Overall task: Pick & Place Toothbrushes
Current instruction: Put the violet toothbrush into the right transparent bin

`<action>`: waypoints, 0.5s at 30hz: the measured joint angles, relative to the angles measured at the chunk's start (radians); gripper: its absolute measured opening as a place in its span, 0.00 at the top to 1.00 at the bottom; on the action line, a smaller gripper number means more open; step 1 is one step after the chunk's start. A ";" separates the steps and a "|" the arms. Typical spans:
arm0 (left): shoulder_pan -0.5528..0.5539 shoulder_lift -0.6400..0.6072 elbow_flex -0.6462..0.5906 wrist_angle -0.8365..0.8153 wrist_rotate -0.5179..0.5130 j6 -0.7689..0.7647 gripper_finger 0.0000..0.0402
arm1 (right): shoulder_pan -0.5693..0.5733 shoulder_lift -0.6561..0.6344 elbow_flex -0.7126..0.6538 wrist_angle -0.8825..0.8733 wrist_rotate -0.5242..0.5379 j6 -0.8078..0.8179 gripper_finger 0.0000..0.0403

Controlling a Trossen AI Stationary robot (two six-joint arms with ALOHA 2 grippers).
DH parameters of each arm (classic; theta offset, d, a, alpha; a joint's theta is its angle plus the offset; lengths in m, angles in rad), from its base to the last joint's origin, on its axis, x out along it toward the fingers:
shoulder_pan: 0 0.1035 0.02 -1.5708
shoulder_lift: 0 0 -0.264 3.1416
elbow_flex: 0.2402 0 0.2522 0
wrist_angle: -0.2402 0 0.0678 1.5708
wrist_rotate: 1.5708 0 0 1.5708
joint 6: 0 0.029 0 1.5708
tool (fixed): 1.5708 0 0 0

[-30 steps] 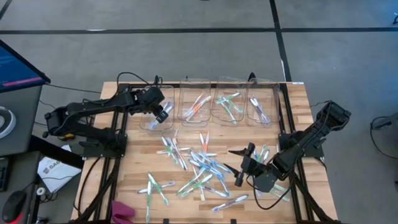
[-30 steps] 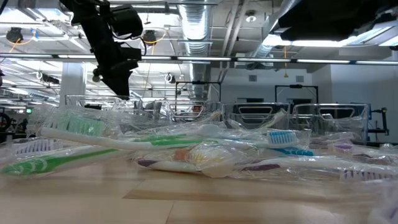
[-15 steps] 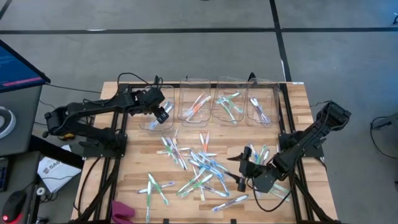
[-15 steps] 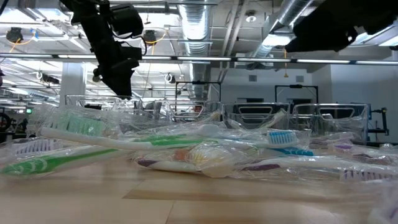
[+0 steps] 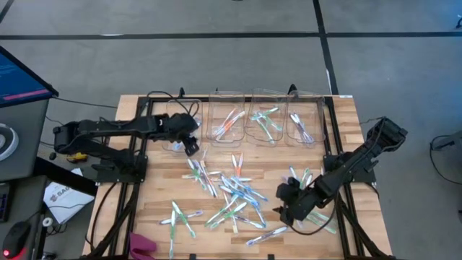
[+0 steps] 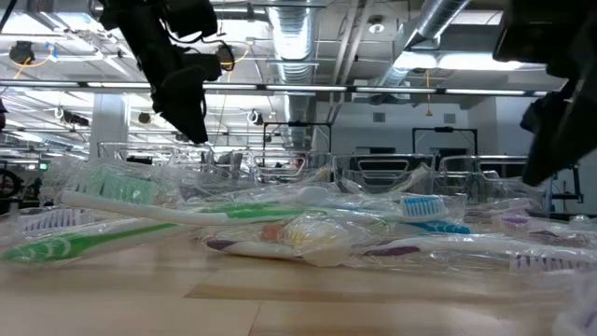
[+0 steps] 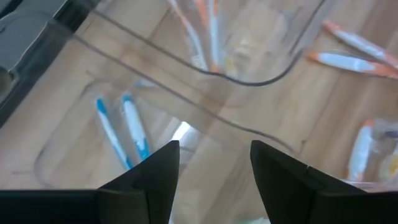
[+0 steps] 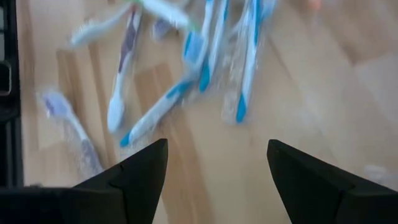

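Many slim toothbrushes [image 5: 231, 191] with blue, green and purple accents lie scattered across the middle of the wooden table; the low view shows them wrapped in clear film [image 6: 280, 224]. My left gripper [image 5: 190, 146] stands open over the near rim of the leftmost clear bin [image 5: 179, 128], with nothing between its fingers [image 7: 214, 146]. Two blue toothbrushes [image 7: 124, 130] lie in that bin. My right gripper [image 5: 283, 209] hangs open, tipped downward, at the right edge of the pile. Its fingers [image 8: 217, 146] are empty, and blue and purple toothbrushes [image 8: 205, 68] lie ahead of them.
Four clear bins stand in a row along the far edge. The second [image 5: 227, 123] holds orange-accented brushes, the third [image 5: 266, 123] green ones, the fourth [image 5: 303, 124] pale ones. A pink object [image 5: 141, 244] lies at the near left corner. Black arm frames [image 5: 133, 170] flank the table.
My left gripper has swung a little toward the table's near edge, from over the leftmost bin to its near rim. My right gripper has turned about its wrist, tipped from nearly level to pointing downward, and sunk toward the right side of the pile.
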 joint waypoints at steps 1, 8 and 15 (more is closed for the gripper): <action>-0.007 0.000 0.000 0.007 0.000 0.000 0.52 | -0.002 0.000 0.000 -0.003 -0.013 0.010 0.33; -0.048 0.000 0.000 0.051 -0.001 0.000 0.52 | -0.004 0.000 0.000 -0.013 -0.021 0.012 0.33; -0.063 0.000 0.000 0.082 -0.001 0.000 0.52 | -0.004 -0.001 0.003 -0.193 -0.022 0.129 0.33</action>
